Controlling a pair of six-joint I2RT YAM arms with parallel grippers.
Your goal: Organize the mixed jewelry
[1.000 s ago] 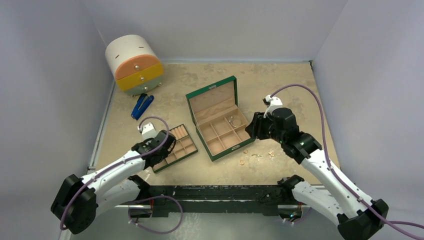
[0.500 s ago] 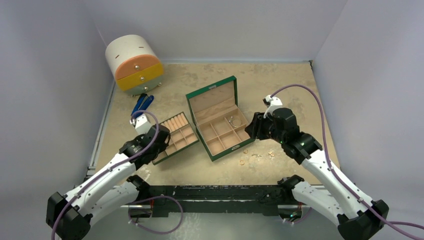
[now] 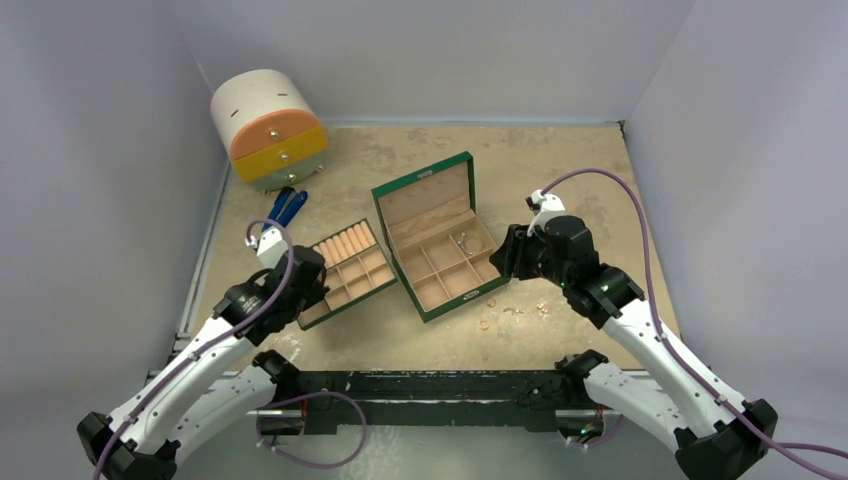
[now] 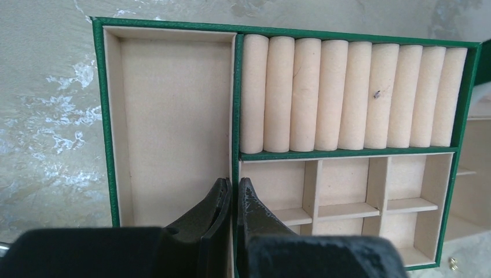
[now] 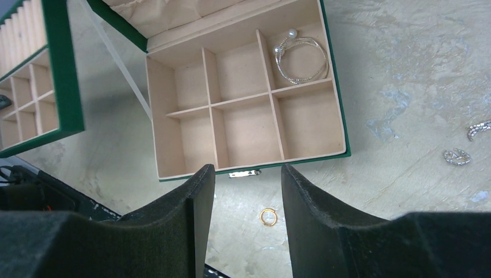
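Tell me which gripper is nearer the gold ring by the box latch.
Right. Right gripper hovers open close to the gold ring; left gripper is shut on the insert tray.

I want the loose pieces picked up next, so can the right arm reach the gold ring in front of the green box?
Probably yes. The right pincer is open and near the gold ring, which lies alone on bare table just outside the green box, with nothing over it.

Left gripper (image 4: pixel 233 186) is pinched closed on the insert tray's divider; right gripper (image 5: pixel 248 174) has jaws apart.
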